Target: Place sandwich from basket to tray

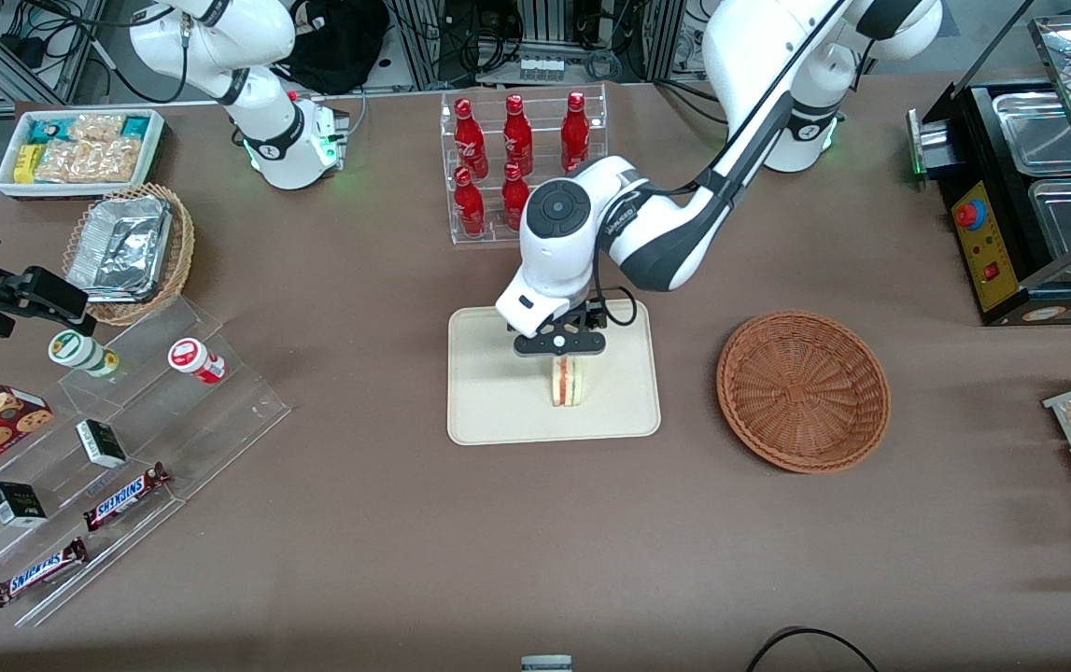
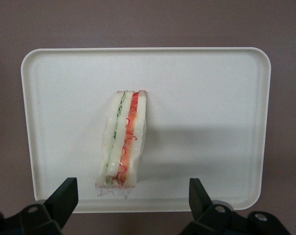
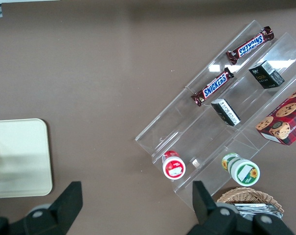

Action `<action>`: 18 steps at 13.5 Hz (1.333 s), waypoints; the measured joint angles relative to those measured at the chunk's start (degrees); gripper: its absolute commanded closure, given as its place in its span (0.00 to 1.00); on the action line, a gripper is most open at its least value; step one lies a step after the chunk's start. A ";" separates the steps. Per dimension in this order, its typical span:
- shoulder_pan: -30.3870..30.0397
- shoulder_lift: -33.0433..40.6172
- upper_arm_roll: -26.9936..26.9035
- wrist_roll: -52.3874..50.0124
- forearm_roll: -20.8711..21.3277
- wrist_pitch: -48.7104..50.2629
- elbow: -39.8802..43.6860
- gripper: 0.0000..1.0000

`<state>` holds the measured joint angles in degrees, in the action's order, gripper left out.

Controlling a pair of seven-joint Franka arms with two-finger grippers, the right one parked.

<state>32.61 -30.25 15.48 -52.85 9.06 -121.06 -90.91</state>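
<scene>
The sandwich (image 1: 566,381) stands on its edge on the tray (image 1: 488,411), cut face toward the front camera, so the pale bread and the red-orange and green filling stripes show. It sits near the middle of the tray, a little toward the working arm's end. In the left wrist view the sandwich (image 2: 123,142) lies as a long narrow wedge on the cream tray (image 2: 211,98), with bare tray surface all round it.

The gripper (image 1: 560,347) hangs directly above the sandwich, well clear of its top edge. Its fingers are spread wide apart — the wrist view shows the two dark fingertips (image 2: 64,193) well to either side of the sandwich, neither one touching it (the gap between them is far wider than the wedge). So the gripper (image 2: 130,196) holds nothing.

The basket (image 1: 803,390) rests on the brown table (image 1: 358,523) beside the tray, toward the working arm's end, apart from it and with nothing in it.

Farther from the front camera than the tray stands a clear rack of red bottles (image 1: 516,163). Toward the parked arm's end lie a lighter wicker basket with foil trays (image 1: 129,252), a white bin of snack packets (image 1: 82,149), and a stepped clear display (image 1: 115,467) bearing chocolate bars and small boxes.
</scene>
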 measured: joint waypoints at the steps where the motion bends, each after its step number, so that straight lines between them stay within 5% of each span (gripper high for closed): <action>1: -0.21 1.53 -0.14 -0.31 -0.02 2.23 0.26 0.00; 9: -11.35 22.78 -0.79 1.81 -0.22 23.07 0.92 0.00; 18: -28.16 33.72 -1.17 26.49 -2.06 39.32 0.20 0.00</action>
<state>4.45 3.47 14.31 -26.36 7.01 -81.74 -90.71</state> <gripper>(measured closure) 0.000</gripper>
